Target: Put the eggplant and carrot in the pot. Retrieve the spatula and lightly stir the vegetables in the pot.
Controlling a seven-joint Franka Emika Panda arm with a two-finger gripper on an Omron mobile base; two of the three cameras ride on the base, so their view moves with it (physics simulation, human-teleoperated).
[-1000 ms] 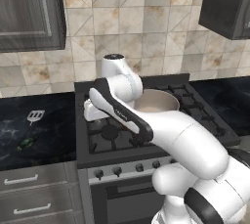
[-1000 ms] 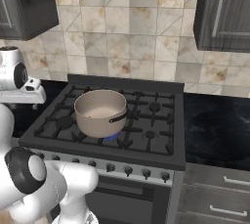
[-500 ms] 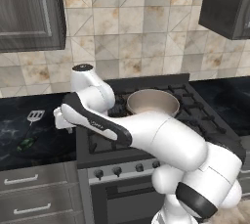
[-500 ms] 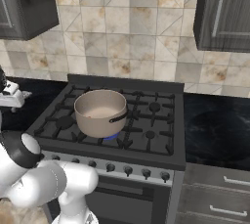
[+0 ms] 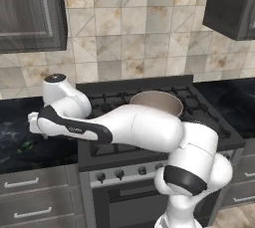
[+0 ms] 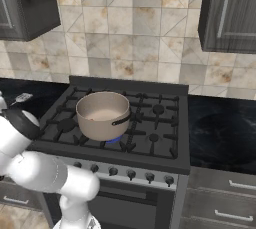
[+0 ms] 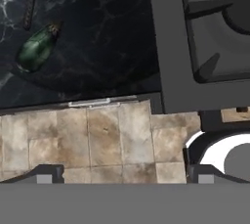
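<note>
My gripper (image 7: 124,176) is open, its two finger tips wide apart with nothing between them, looking down over the front edge of the dark counter left of the stove. The eggplant (image 7: 36,47), dark green and elongated, lies on that counter, up and to the left of the gripper and apart from it. In the left base view it is a small green shape (image 5: 25,147) under my arm. The spatula's thin dark handle (image 7: 29,5) lies beyond it, and its pale head (image 6: 22,97) rests on the counter. The tan pot (image 5: 157,103) (image 6: 102,115) stands on the stove's middle burner. The carrot is out of view.
The black stove (image 7: 205,37) with raised grates (image 6: 150,123) lies to the right of the gripper. The dark marble counter (image 5: 15,117) ends at a front edge above grey drawers (image 5: 35,184). Tan floor tiles (image 7: 105,140) lie below. Wall cabinets hang above on both sides.
My arm has swung left, from over the stove beside the pot to above the left counter, and now covers the spatula in the left base view. The jaws stayed open.
</note>
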